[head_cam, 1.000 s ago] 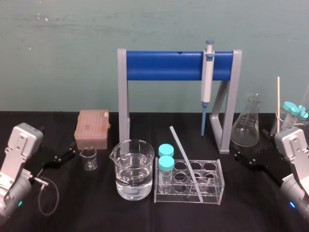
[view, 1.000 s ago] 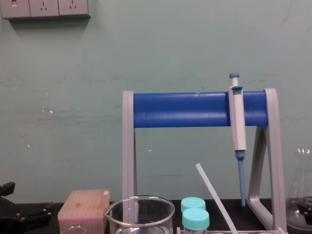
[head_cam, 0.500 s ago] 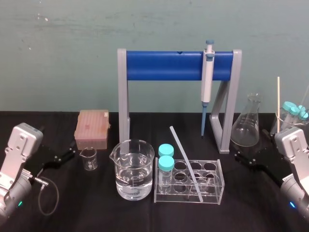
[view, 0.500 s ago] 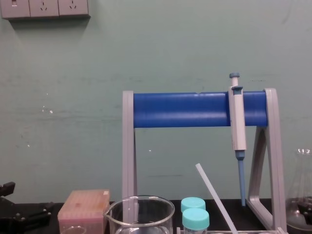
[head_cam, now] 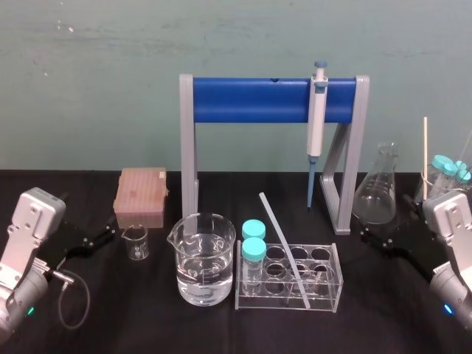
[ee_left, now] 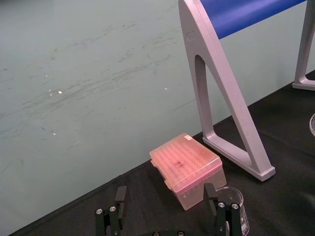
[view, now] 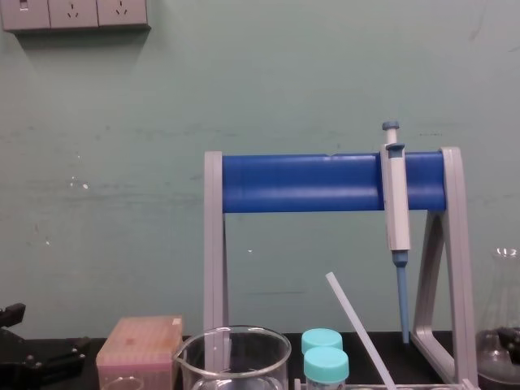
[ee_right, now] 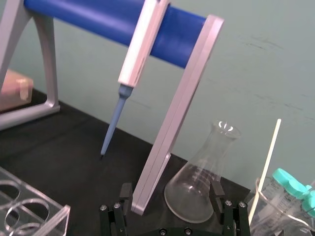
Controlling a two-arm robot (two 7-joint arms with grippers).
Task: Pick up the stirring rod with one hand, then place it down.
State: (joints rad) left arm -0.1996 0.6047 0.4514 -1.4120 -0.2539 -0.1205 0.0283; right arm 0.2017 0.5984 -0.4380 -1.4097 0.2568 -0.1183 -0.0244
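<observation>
The stirring rod (head_cam: 284, 247) is a thin translucent white stick leaning with its lower end in the clear test tube rack (head_cam: 333, 291) at the table's middle; its upper end points back and left. It also rises in the chest view as the stirring rod (view: 357, 329). My right gripper (head_cam: 382, 234) hovers low at the right, beside the flask and well right of the rack. In the right wrist view the right gripper (ee_right: 171, 192) stands open and holds nothing. My left gripper (head_cam: 94, 238) rests far left, open, and the left gripper (ee_left: 165, 194) faces the pink box.
A large beaker of water (head_cam: 203, 258) and two teal-capped tubes (head_cam: 254, 247) stand left of the rod. Behind is a blue-barred stand (head_cam: 251, 99) holding a pipette (head_cam: 317, 122). A conical flask (head_cam: 377, 192), a small beaker (head_cam: 135, 242) and a pink tip box (head_cam: 140, 195) flank them.
My right arm has shifted slightly to the right and its gripper has turned a little beside the flask. The rod and the left arm have not moved.
</observation>
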